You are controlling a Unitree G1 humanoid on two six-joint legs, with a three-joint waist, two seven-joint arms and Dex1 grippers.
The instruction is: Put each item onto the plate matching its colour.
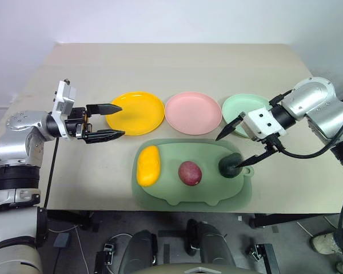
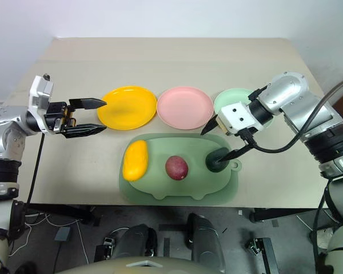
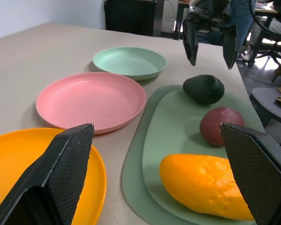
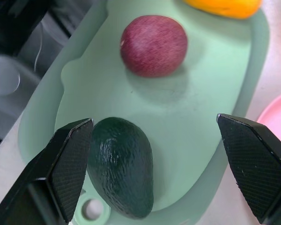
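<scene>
Nothing is sorted yet: the yellow item (image 1: 148,165), red-purple item (image 1: 190,173) and avocado (image 1: 229,165) all lie on the green mat (image 1: 160,197), with the yellow plate (image 1: 136,113), pink plate (image 1: 192,112) and mint plate (image 1: 240,107) bare at twelve o'clock. Both the left gripper (image 1: 113,121) and right gripper (image 1: 235,148) have jaws released. The right wrist view shows the avocado between them (untouched, I judge).

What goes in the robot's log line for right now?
fruits: on dull-green mat | plates: empty | right gripper: open above dark green avocado | left gripper: open
</scene>
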